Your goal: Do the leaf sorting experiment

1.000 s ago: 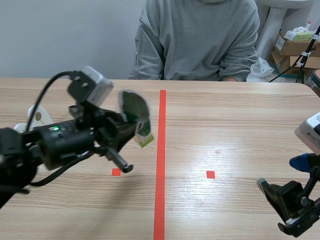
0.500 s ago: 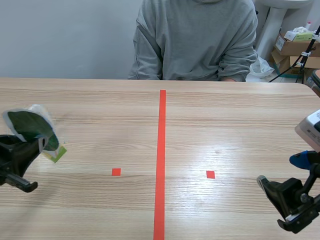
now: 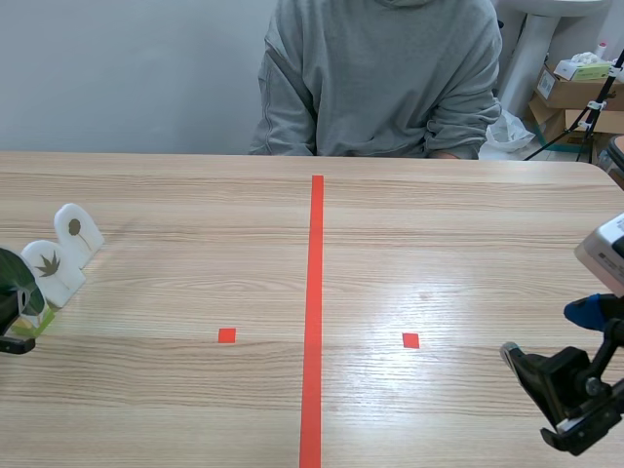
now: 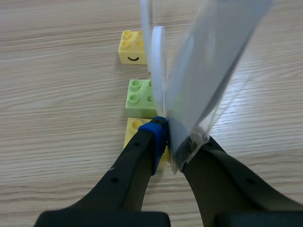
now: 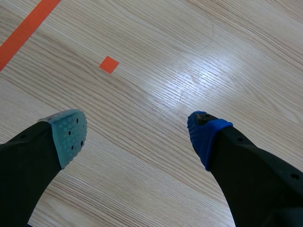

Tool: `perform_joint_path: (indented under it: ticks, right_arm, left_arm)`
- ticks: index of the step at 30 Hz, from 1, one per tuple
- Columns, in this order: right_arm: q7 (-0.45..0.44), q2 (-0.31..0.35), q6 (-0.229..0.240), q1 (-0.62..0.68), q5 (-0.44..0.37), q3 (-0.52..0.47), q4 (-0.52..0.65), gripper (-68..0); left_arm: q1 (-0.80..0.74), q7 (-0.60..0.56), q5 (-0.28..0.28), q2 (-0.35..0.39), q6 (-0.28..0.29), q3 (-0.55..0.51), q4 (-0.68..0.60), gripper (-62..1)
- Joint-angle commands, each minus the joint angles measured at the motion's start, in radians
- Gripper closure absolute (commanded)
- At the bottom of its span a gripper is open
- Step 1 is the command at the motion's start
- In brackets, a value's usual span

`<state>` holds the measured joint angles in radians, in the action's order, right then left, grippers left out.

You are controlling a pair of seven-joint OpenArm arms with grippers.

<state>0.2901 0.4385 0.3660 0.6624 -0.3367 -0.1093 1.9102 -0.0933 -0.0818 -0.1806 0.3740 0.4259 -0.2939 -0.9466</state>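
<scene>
Laminated leaf [image 3: 15, 278] sat at the far left edge of the table [image 3: 458, 234], clamped between the fingers of your left gripper [image 4: 171, 144], which were pressed shut on the lower corner of its clear sleeve. Just beside it stood two white rounded stands [image 3: 58, 255]: the nearer one showed a pointed, star-shaped leaf picture, the farther one a small round leaf. From your left wrist camera those stands rose edge-on directly ahead of the fingers, close against the sleeve. Three toy blocks lay in a row on the wood there: a yellow block with a smile [image 4: 130, 46] farthest out, a green block [image 4: 138, 98] next, and a second yellow block [image 4: 132, 135] partly hidden under the finger with the blue pad.

Your right gripper [image 5: 137, 131] hung low at the right, jaws wide apart over bare wood, near an orange square [image 5: 109, 64]. A person in a grey sweatshirt [image 3: 380, 78] sat across the table.

The leaf itself looked dark green and rounded, sealed in glossy transparent plastic with a light green tab at the bottom.
</scene>
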Motion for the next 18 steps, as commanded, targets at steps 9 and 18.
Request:
perform_joint_path:
  ticks: [9,18]
  right_arm:
    - [-0.015,0.010,0.000,-0.011,-0.003,-0.008,0.012,-44.1]
    - [-0.016,0.010,0.000,-0.011,-0.003,-0.008,0.012,-44.1]
  left_arm:
    - [-0.004,-0.027,-0.010,0.009,0.003,0.000,-0.001,-4.3]
    - [-0.004,-0.028,-0.010,0.009,0.006,0.000,-0.001,-17.5]
